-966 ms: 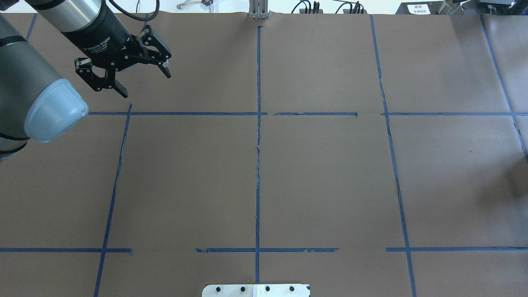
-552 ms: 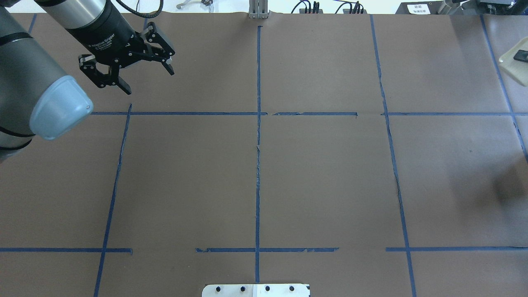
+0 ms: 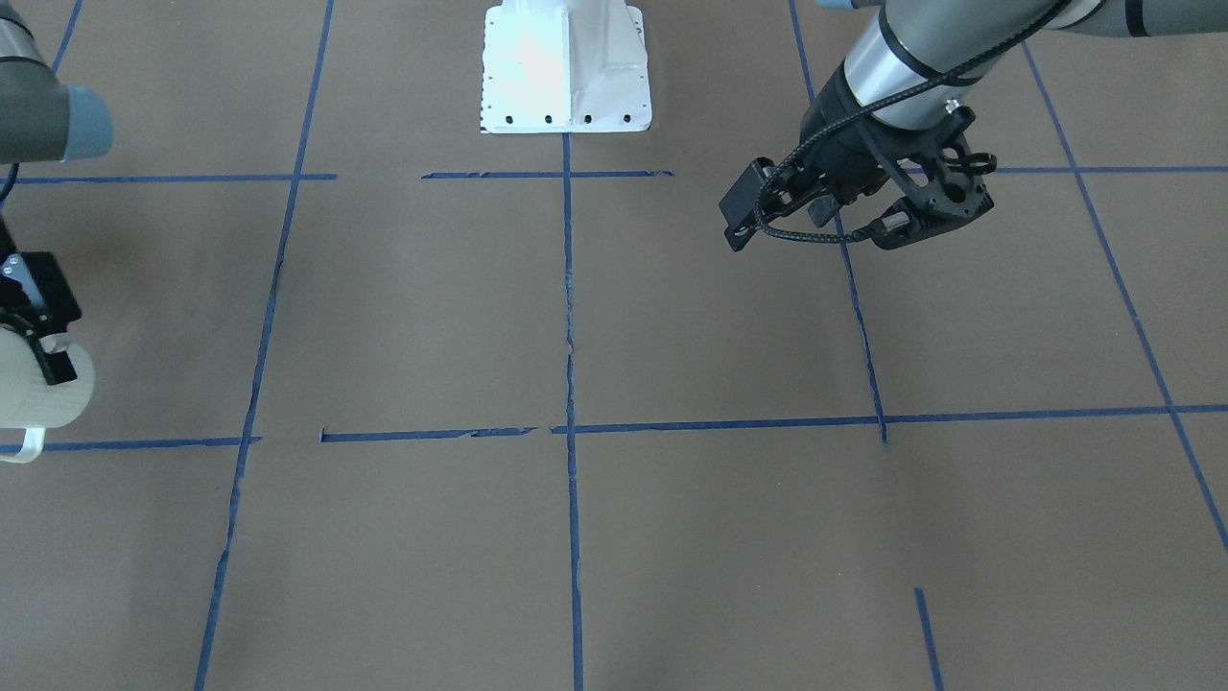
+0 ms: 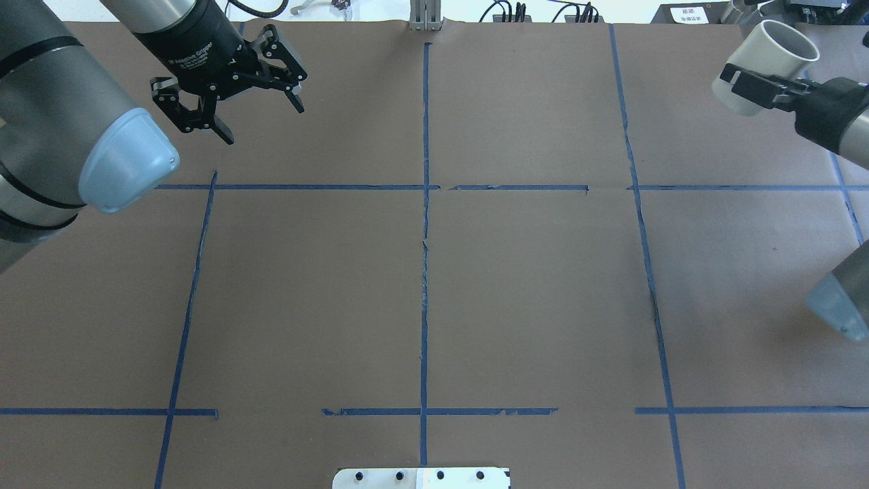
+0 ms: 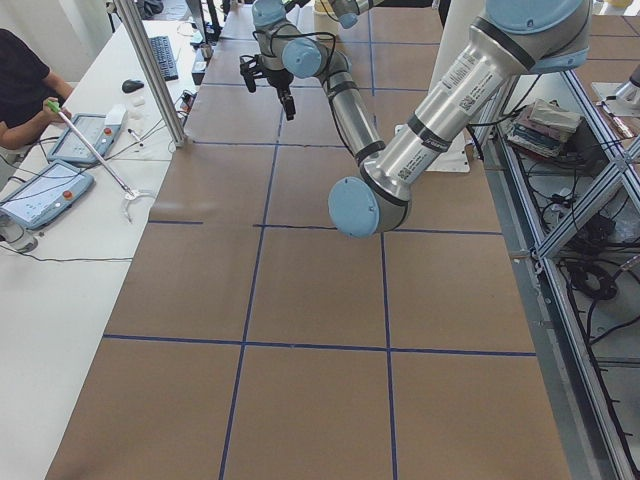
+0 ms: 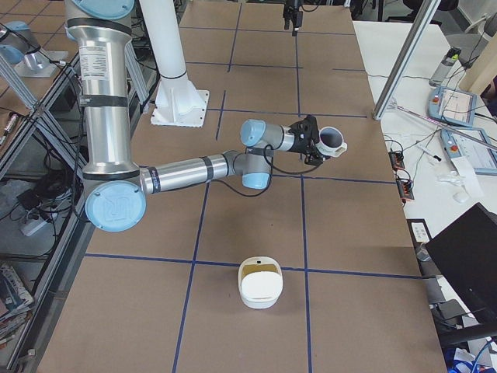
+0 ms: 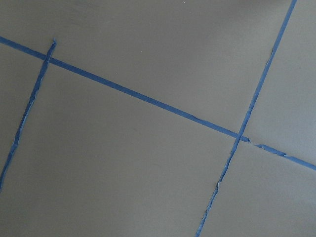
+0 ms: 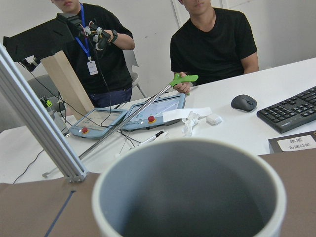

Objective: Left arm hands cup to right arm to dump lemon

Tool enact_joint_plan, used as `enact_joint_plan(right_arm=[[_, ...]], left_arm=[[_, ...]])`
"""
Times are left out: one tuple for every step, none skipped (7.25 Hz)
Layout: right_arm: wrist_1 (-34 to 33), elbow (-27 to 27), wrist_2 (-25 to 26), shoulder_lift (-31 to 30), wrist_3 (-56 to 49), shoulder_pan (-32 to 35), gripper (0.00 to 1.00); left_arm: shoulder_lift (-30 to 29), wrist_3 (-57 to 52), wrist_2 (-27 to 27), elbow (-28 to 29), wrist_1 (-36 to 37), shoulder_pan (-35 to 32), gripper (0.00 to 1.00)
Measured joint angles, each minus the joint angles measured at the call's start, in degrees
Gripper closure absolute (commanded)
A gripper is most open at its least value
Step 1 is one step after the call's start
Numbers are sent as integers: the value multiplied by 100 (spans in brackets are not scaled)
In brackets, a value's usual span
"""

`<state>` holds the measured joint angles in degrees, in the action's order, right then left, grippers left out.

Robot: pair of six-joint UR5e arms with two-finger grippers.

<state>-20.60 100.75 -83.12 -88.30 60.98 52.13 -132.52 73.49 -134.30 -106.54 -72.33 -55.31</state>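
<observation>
My right gripper (image 4: 753,87) is shut on the white-cream cup (image 4: 770,51) and holds it in the air at the table's far right. The cup is tilted, with its mouth toward the far side. It also shows at the left edge of the front-facing view (image 3: 34,393), in the right-side view (image 6: 332,141), and in the right wrist view (image 8: 192,192). There its grey inside looks bare, though its bottom is cut off. The lemon shows in no view. My left gripper (image 4: 263,122) is open and empty above the far left of the table, and also shows in the front-facing view (image 3: 815,216).
A white rounded container (image 6: 260,284) with a pale yellow inside sits on the table at the robot's right end. Blue tape lines (image 4: 425,224) cross the brown table cover. The white robot base (image 3: 566,67) stands at the near edge. Operators (image 8: 212,44) sit beyond the far edge with a grabber stick.
My right arm has come in from the right edge with the cup in its gripper. My left gripper, still open, has barely moved.
</observation>
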Motion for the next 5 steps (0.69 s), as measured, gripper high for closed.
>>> enact_joint_plan(right_arm=[[-616, 406, 709, 68, -163, -511, 53], [-1251, 681, 1396, 267, -233, -1013, 53], [-1855, 806, 2072, 580, -259, -1503, 52], [-2418, 847, 2599, 941, -267, -1876, 51], [-2992, 845, 3054, 1348, -268, -2202, 51]], left_arm=[[-102, 4, 0, 98, 0, 8, 0], [-211, 6, 36, 201, 0, 16, 0], [-363, 9, 131, 343, 0, 60, 0], [-512, 15, 234, 469, -1, 148, 0], [-733, 39, 314, 681, 0, 217, 0]])
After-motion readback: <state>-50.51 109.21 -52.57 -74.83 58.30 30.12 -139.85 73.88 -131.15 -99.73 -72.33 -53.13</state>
